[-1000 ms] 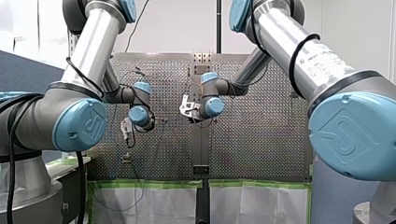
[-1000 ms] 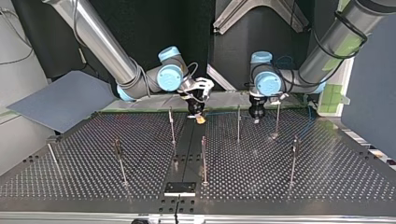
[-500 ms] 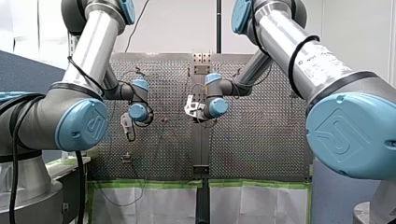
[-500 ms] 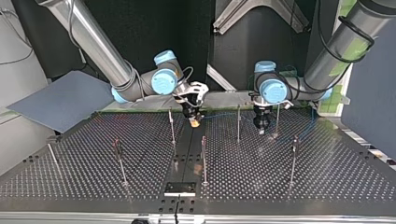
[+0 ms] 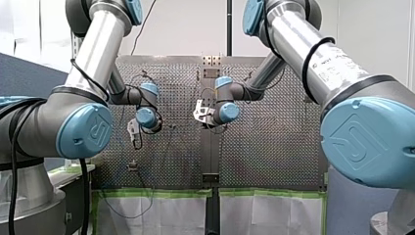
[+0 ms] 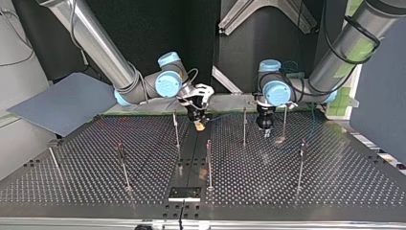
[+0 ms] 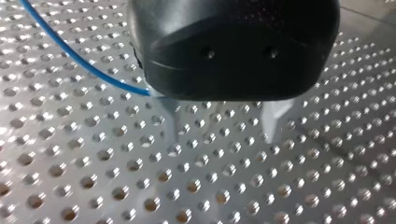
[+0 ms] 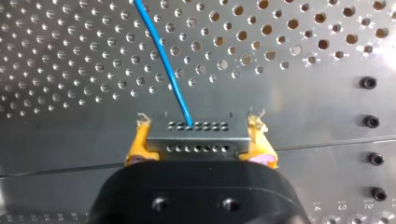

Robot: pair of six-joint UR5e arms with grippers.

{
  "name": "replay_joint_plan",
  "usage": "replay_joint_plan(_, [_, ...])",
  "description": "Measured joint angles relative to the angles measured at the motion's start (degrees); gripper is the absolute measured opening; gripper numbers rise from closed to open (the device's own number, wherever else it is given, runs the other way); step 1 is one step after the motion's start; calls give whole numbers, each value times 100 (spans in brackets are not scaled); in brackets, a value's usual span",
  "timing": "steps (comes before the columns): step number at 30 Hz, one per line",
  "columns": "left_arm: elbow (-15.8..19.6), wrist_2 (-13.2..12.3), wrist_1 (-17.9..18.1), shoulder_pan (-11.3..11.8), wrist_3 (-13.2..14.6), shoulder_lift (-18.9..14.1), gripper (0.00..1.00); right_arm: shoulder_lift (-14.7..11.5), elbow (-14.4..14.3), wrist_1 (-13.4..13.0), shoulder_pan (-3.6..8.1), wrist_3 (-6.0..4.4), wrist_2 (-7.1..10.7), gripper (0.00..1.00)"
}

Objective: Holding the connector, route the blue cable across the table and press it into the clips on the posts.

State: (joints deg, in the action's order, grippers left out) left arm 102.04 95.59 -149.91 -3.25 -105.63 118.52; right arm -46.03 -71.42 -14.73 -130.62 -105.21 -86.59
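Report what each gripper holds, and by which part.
My right gripper clamps the connector by its two short ends, the blue cable leaving its face. My left gripper stands open and holds nothing; the cable passes beside it.

Small engraved numbers (image 8: 343, 205) run along the edge of the table (image 8: 303, 107)'s plain strip in the right wrist view; three look like 14, 13 and 12, the others are too faint to read. In the front view the arms' blue joint caps (image 5: 81, 137) carry an embossed maker's logo, and a line of print (image 5: 335, 61) on my right arm's silver tube is too small to read.
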Motion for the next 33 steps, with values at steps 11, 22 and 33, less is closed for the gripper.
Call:
replay_joint_plan(11, [20,63,-453,-153,319,-249,100,-1,0,20,-31,-7,10,0])
replay_joint_plan(22, [405,576,-975,-340,589,-724,100,-4,0,141,-45,-15,10,0])
replay_joint_plan(33, [951,699,-1507,-595,632,-1283,100,-4,0,319,-53,-12,18,0])
